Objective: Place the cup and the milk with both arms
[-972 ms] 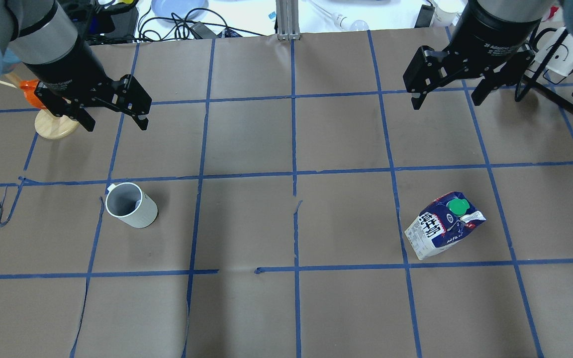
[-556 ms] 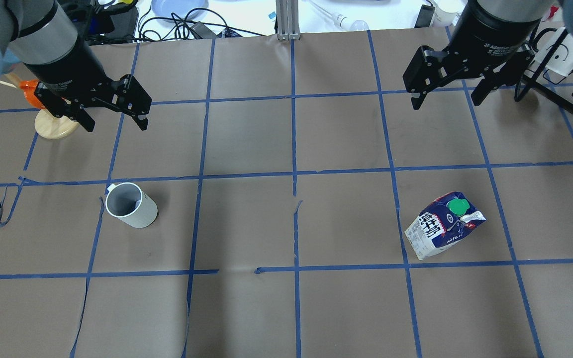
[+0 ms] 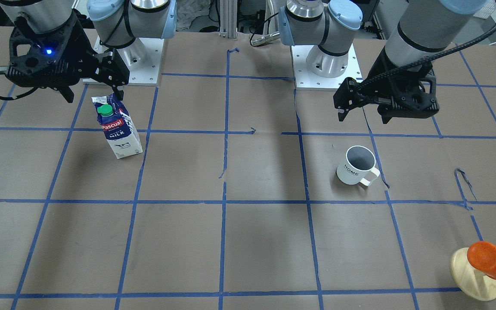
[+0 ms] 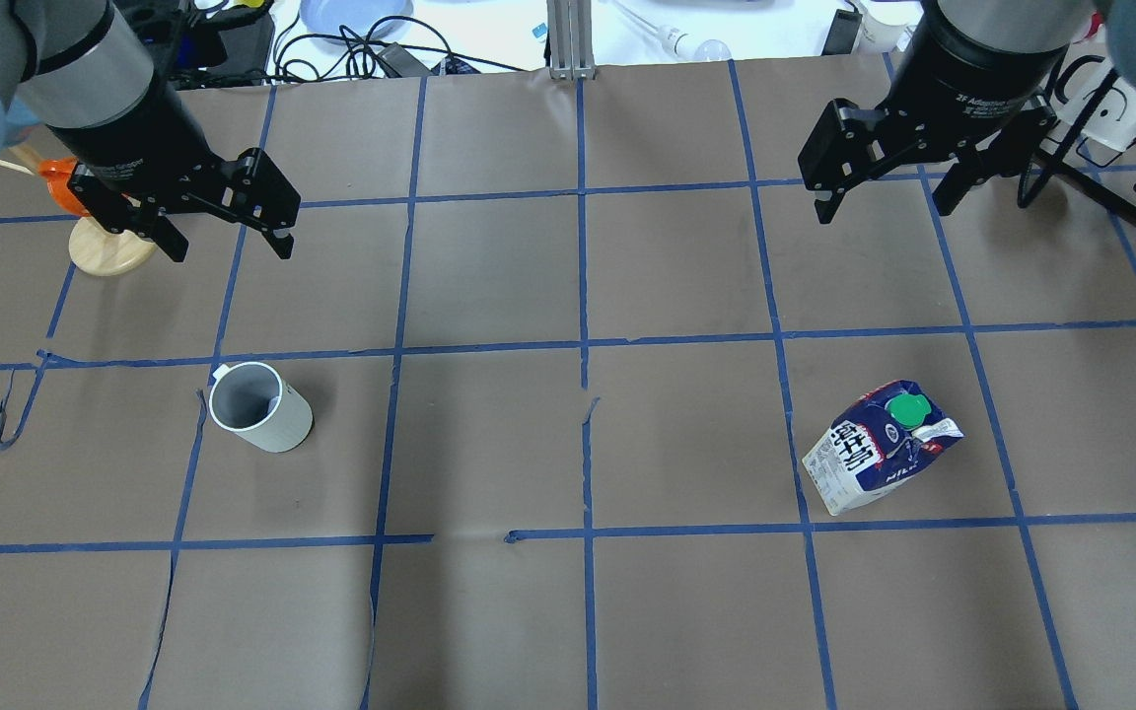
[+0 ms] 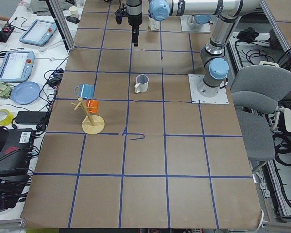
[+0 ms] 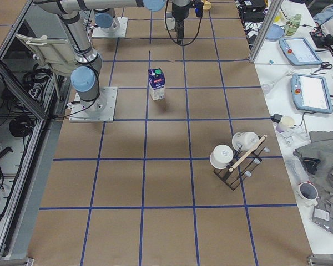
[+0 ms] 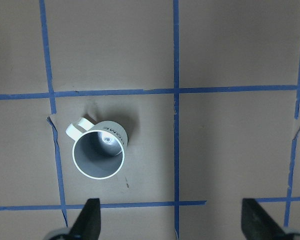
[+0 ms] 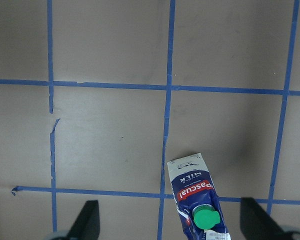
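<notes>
While both hang high over the worktop (image 4: 489,611), the left end effector (image 4: 231,249) is spread wide and empty above the upright cup (image 4: 260,409), and the right end effector (image 4: 882,212), likewise released, hangs above the upright milk (image 4: 882,449), neither touching; I'd judge each should centre over its target, straddle the body clear of the handle (image 3: 373,176) and the green cap (image 4: 908,409), then descend straight before squeezing gently

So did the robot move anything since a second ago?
Only just. The right gripper crept a tiny bit towards the milk carton, jaws wide open and holding nothing. Nothing was grabbed or let go. The left gripper stayed where it was, open too, and the white mug and the carton have not budged.
</notes>
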You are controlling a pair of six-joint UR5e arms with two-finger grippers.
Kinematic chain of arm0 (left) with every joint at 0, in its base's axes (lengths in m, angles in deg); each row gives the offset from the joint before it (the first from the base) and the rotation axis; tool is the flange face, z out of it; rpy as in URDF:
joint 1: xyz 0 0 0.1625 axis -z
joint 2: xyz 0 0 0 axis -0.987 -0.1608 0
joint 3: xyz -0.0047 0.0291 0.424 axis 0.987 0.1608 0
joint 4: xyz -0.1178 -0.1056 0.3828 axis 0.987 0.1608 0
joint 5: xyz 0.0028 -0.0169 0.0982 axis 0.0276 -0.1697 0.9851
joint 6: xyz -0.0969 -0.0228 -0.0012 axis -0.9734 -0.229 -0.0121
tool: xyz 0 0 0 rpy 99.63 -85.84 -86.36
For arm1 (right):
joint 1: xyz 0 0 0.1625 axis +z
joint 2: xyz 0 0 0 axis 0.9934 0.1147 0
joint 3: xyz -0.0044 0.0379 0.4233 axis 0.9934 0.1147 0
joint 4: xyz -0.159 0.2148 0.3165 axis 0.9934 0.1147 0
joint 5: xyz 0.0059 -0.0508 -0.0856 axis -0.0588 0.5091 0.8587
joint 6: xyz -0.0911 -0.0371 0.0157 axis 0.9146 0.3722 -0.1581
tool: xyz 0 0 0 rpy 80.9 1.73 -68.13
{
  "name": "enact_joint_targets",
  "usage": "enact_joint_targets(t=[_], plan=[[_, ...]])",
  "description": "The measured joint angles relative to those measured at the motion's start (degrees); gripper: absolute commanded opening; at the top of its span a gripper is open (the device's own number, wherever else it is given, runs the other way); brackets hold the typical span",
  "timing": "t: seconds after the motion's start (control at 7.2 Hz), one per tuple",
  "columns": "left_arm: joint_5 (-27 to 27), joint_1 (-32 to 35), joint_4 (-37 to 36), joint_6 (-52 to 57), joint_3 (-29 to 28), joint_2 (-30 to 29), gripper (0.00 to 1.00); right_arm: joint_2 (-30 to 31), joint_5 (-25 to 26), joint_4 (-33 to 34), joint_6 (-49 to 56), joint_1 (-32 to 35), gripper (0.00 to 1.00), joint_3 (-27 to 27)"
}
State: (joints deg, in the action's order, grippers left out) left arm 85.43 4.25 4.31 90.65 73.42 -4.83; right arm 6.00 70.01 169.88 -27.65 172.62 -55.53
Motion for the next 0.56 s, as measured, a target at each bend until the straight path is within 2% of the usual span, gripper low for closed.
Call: enact_joint_targets(t=[0.28, 0.56], plan=[[-0.01, -3.36, -0.91, 0.36, 0.97, -0.94, 1.00, 0.05, 0.00, 0.01, 0.00, 0.00, 1.00, -0.07], [-0.10, -10.93, -4.01, 0.15, 5.29, -1.97, 1.00, 0.10, 0.00, 0.01, 0.00, 0.00, 1.00, -0.08]])
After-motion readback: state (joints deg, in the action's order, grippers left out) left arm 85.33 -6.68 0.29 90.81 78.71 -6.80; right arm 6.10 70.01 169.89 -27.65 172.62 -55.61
